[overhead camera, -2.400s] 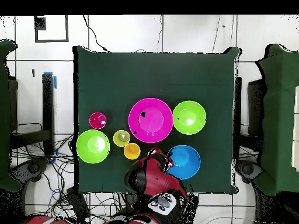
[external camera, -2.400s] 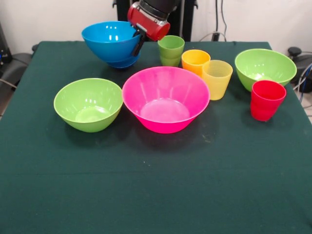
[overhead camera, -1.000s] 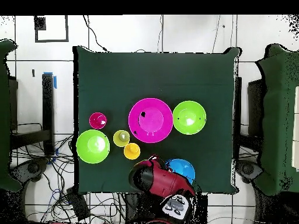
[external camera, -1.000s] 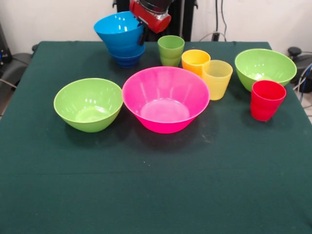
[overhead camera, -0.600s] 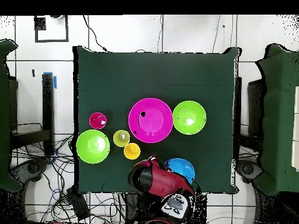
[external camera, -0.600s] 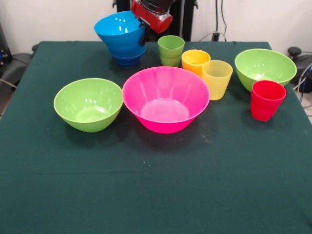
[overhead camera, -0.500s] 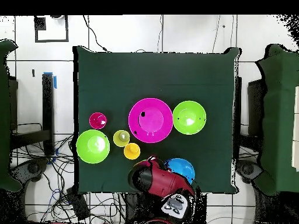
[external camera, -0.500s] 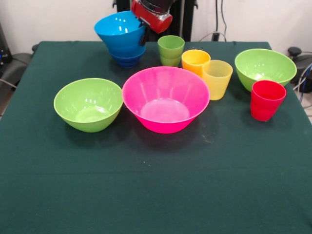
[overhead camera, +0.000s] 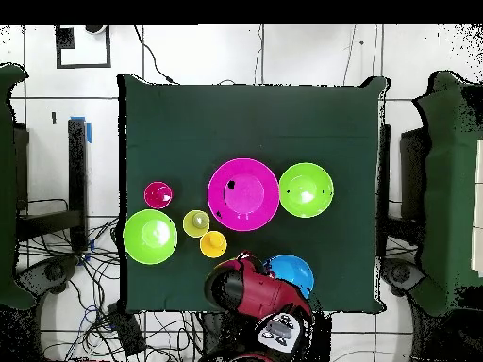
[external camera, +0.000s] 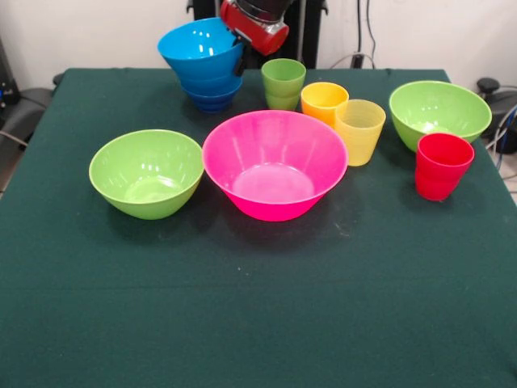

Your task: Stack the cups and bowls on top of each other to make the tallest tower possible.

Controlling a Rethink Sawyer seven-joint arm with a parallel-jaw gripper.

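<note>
Gripper (external camera: 239,50) pinches the tilted blue tower's (external camera: 203,65) rim, still resting on the table; next move likely calls for settling it into a wider bowl.

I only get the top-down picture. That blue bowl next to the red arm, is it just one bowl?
Observer: No. From the front it is the tower, several blue bowls nested together, with a small dark blue one lowest.
Operator: Is it sitting level?
Observer: Not quite. It leans a little, and the gripper pinches the top bowl's rim.
Operator: I count only three cups.
Observer: There is a fourth. A green cup stands upright just beside the tower, and the arm hides it in your view.
</note>
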